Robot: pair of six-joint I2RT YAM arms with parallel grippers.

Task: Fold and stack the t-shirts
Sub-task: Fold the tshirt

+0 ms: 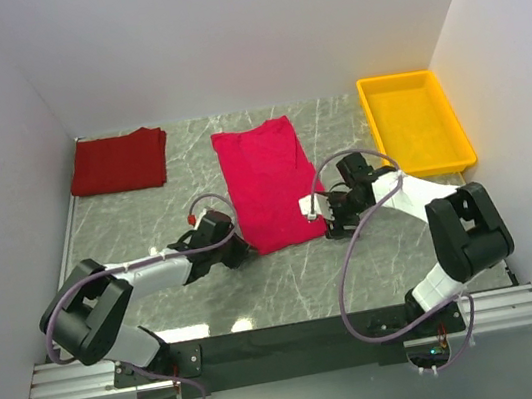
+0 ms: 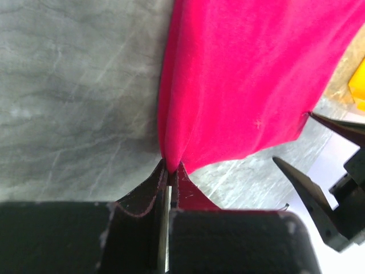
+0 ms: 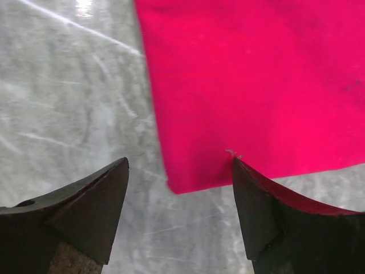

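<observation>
A bright crimson t-shirt [image 1: 266, 184], folded into a long strip, lies in the middle of the table. My left gripper [image 1: 242, 251] is at its near left corner. In the left wrist view the gripper [image 2: 171, 167] is shut on a pinch of the crimson cloth [image 2: 245, 80]. My right gripper [image 1: 323, 215] stands open at the near right corner. In the right wrist view that gripper [image 3: 180, 161] straddles the shirt's corner [image 3: 228, 85], one fingertip on bare table and the other at the cloth's edge. A darker red t-shirt [image 1: 118, 162] lies folded at the back left.
A yellow tray [image 1: 416, 125] sits at the back right, near the right wall. White walls close in the table on three sides. Grey marble tabletop [image 1: 298, 275] shows between the arms' bases and the crimson shirt.
</observation>
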